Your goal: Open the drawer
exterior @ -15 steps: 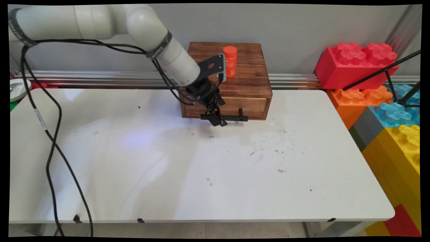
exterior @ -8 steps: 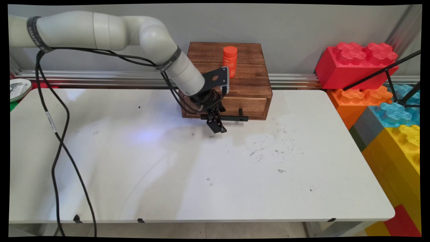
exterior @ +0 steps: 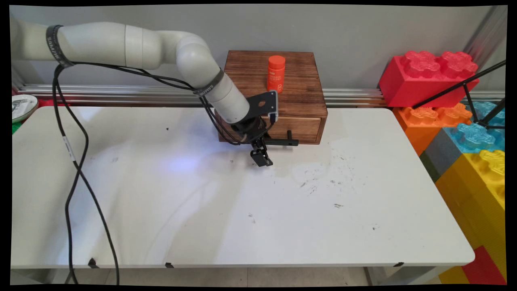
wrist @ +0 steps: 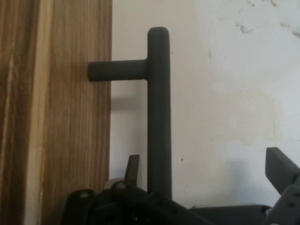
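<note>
The white arm [exterior: 133,40] reaches in from the left, with black cables [exterior: 72,161] hanging over the white table [exterior: 202,210]. Its gripper [exterior: 261,158] is low, near the table, right in front of a small wooden box [exterior: 295,97]. The box has one drawer [exterior: 301,126], which looks closed, and a black handle bar [exterior: 282,142] sticking out. In the hand view the two fingers [wrist: 132,165] are spread wide apart. The bar runs between them, closer to one finger, and nothing is squeezed. An orange bottle [exterior: 276,74] stands upright on top of the box. Big toy blocks [exterior: 428,76] are stacked at the right.
</note>
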Tool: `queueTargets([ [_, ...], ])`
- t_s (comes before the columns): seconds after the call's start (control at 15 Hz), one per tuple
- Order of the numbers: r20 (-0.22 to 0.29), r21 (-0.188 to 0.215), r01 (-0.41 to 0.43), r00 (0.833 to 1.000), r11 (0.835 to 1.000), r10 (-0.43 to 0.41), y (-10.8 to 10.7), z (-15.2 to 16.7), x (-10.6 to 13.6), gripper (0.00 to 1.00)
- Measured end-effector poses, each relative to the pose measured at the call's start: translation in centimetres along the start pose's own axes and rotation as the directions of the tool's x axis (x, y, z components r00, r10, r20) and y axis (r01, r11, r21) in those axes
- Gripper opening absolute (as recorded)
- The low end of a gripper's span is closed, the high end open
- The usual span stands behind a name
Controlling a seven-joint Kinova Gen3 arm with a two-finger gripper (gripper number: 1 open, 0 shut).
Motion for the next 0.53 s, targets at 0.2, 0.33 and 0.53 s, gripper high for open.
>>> queueTargets([
  [0.2,0.005,-0.007,0.010,1.000,1.000,-0.010,0.5,0.4,0.0,1.00],
  [0.33,0.005,-0.013,0.014,1.000,1.000,-0.014,0.9,0.5,0.2,1.00],
  [0.53,0.001,-0.024,0.015,1.000,1.000,-0.015,1.7,0.3,0.5,1.00],
])
